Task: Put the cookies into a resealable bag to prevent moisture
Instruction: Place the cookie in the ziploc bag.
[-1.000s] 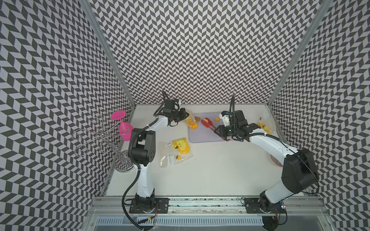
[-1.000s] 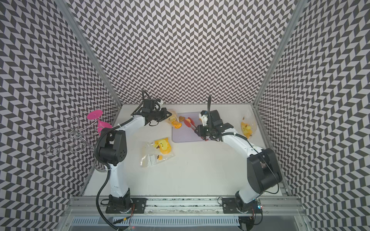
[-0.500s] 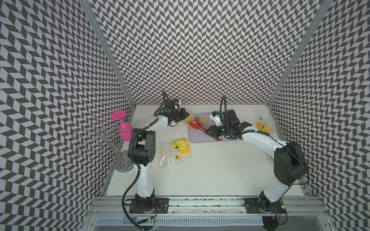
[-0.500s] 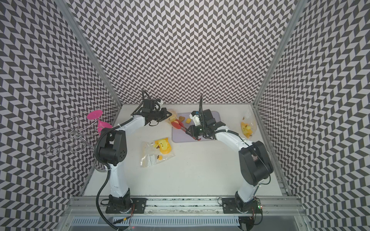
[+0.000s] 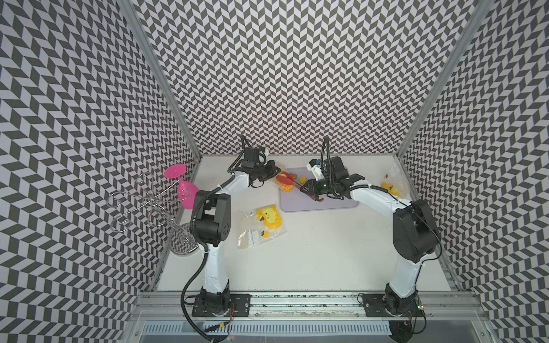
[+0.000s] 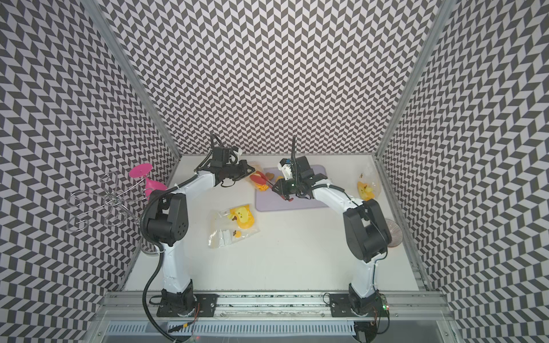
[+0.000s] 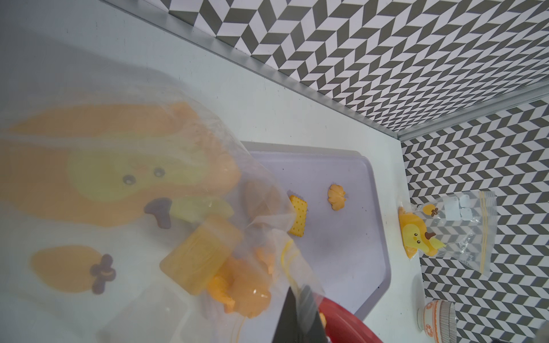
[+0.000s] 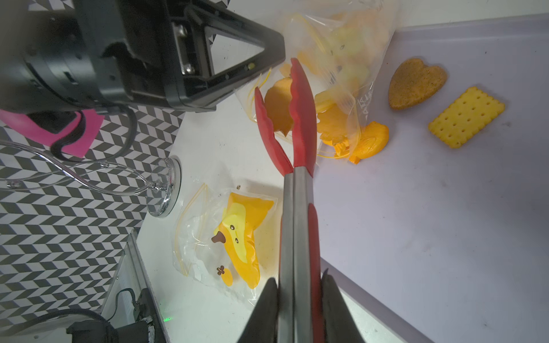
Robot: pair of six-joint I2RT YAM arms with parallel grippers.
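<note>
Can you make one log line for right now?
left gripper: shut on bag | right gripper: grips tongs | tongs: orange cookie by bag mouth | tray: heart cookie, square cookie

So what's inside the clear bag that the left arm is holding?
Cookies: a pale yellow square one and several orange ones, heaped near the mouth of the bag. Its yellow print and creased plastic hide the rest, so their full number cannot be told.
</note>
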